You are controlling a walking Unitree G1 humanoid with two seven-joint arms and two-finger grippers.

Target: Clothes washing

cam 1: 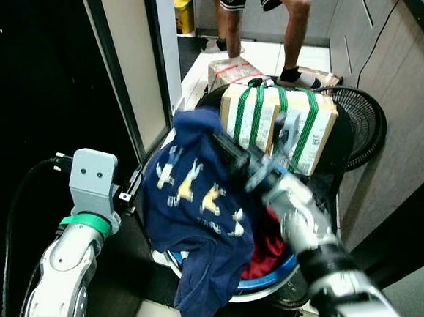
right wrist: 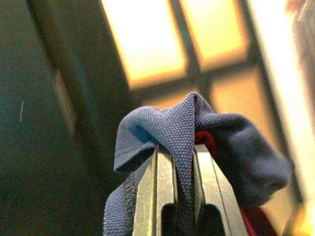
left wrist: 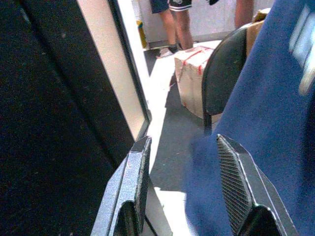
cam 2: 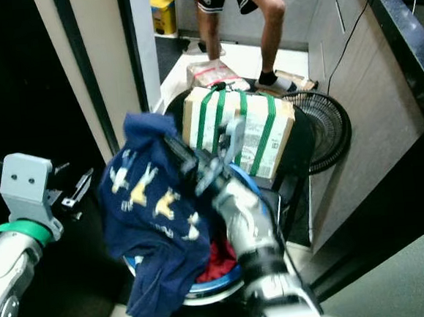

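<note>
Your right gripper [right wrist: 175, 167] is pinching the navy shirt [cam 1: 193, 204], which is lifted up and hanging over the blue basin [cam 1: 269, 279] with red cloth [cam 1: 270, 246] inside. Your left gripper [left wrist: 184, 189] sits spread wide just beside the shirt.

The garment [cam 1: 195, 218] hangs over the basin [cam 1: 269, 279], before the strapped box [cam 1: 279, 124].

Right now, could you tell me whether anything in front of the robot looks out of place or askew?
The navy garment hangs from the right pincer, which is shut on a fold of it, and its lower end trails over the rim of the blue basin toward the floor. A red cloth lies inside. The left pincer is open beside it.
</note>
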